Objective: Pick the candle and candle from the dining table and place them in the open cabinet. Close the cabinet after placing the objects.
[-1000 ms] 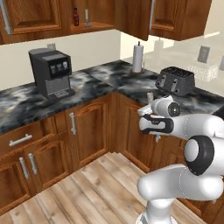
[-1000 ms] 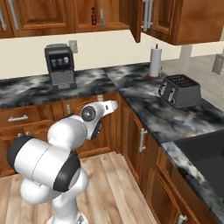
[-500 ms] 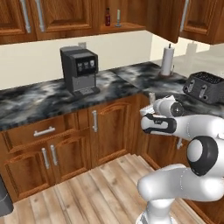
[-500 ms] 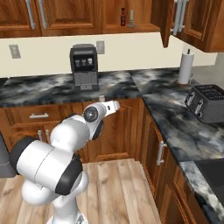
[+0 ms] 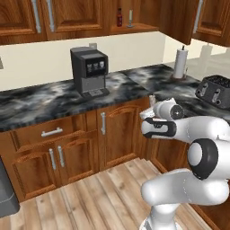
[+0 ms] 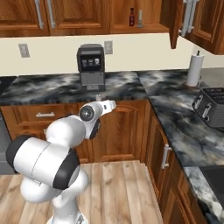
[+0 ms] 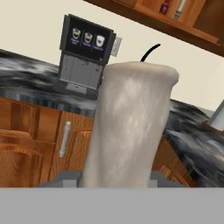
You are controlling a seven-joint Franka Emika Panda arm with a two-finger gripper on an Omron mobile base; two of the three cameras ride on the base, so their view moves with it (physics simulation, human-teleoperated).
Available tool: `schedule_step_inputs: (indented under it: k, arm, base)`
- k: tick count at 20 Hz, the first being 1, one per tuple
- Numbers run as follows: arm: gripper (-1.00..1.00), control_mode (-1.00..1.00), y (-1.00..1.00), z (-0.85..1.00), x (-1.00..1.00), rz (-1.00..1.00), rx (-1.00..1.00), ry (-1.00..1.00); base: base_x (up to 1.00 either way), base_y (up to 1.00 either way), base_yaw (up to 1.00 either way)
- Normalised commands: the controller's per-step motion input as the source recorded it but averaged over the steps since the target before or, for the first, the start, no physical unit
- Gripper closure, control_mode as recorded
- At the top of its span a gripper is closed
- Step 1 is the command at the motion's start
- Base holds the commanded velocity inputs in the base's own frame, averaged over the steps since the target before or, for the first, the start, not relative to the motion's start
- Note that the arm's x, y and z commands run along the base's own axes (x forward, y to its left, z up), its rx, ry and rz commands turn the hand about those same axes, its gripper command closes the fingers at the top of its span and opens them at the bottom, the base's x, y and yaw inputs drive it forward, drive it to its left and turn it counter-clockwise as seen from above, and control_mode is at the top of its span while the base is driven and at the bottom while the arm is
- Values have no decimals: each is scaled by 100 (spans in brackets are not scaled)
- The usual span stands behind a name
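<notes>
- Gripper [image 7: 114, 181] is clamped on the stubby beige-grey candle [image 7: 130, 127], one finger on each side of its base; the candle stands up between the fingers with a thin dark wick curling off its top.
- From the left base view the gripper [image 5: 151, 99] sits at the end of the folded white arm, level with the counter edge, in front of the wooden lower doors.
- From the right base view the gripper [image 6: 112, 104] points toward the counter front, just below the coffee machine [image 6: 91, 65].
- Coffee machine, dark with three small cup pictures on its face, stands on the black marbled counter [image 5: 40, 104] against the cream wall.
- Cabinet [image 6: 144, 29] high on the wall is open, its door [image 6: 176, 19] swung out to the right with a long silver bar handle.
- On the cabinet's shelf stand the thin cream candle on a small base [image 5: 130, 19] and, just to its left, a small dark bottle with a red cap [image 5: 119, 17].
- Paper towel roll [image 6: 194, 70] stands upright on the counter to the right, past the corner.
- Black toaster [image 6: 211, 106] sits nearer on that right-hand run of counter.
</notes>
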Motion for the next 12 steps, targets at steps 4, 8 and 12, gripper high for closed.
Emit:
schedule_step_inputs:
  k: [4, 8, 12]
  arm:
    - [100, 100, 0, 0, 0, 0, 0, 0]
    - [100, 100, 0, 0, 0, 0, 0, 0]
    - [100, 100, 0, 0, 0, 0, 0, 0]
  base:
    - [4, -46, 8]
    - [1, -51, 9]
    - [1, -55, 8]
